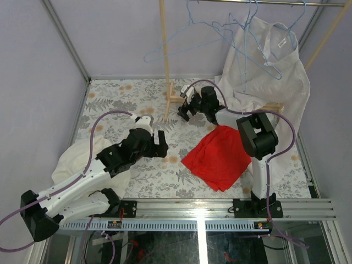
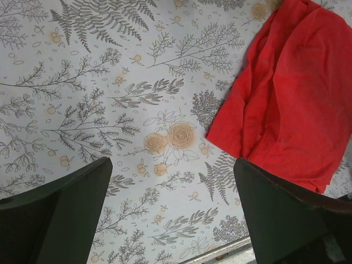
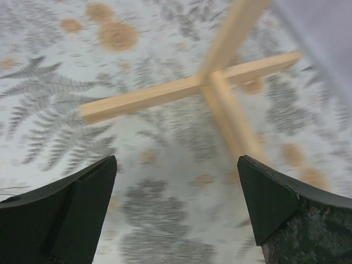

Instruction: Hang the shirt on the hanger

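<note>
Reaching high over the floral table, the left gripper (image 1: 161, 144) hovers with jaws wide and empty, just left of the red cloth (image 1: 217, 157). The right gripper (image 1: 185, 110), equally wide and empty, faces the wooden rack foot (image 3: 165, 93). The shirt (image 1: 278, 85) hangs far right on the rack, behind a blue wire hanger (image 1: 264, 63).

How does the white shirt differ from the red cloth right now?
The white shirt hangs up at the wooden rack; the red cloth lies crumpled on the table. The shirt looks larger and has a collar; the cloth is plain. Both are loose fabric, neither held.
</note>
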You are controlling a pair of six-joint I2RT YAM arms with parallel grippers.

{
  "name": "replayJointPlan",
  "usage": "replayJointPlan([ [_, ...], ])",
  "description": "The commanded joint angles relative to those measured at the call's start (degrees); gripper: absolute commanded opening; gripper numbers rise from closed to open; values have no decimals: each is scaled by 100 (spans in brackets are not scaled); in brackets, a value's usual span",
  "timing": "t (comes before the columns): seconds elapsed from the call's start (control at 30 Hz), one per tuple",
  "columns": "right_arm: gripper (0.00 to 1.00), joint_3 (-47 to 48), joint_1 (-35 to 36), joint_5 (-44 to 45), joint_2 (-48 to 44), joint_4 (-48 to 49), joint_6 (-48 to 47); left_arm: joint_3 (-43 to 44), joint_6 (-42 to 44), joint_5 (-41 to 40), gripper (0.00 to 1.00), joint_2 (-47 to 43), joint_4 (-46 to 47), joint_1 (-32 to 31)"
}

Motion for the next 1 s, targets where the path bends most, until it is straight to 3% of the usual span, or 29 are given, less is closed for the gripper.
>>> replayJointPlan([
  [0.0,99,-958,580,427,-570,1489,1372,-118,-112,78,92,-135,391,32],
  [0.17,99,-2721,1427,1419,-1523,2275,2205,-228,-182,-266,92,-397,351,27],
  [0.27,99,-3702,1938,2275,-2330,1955,2924,-276,-174,-390,92,-565,352,31],
  [0.4,99,-4054,2117,3062,-3714,-206,4349,-250,-68,-349,92,-524,342,27],
  [0.53,99,-3956,2117,3691,-5018,-2921,4810,-235,-15,-252,92,-367,475,40],
  [0.7,99,-3471,2097,5854,-6762,-4905,5063,-169,-38,14,92,-88,744,41],
  [0.83,99,-2991,1540,7300,-7636,-5450,5292,-81,-135,272,91,99,889,35],
  [0.97,99,-2595,-198,7397,-7668,-5661,5256,-59,-239,349,91,81,933,27],
])
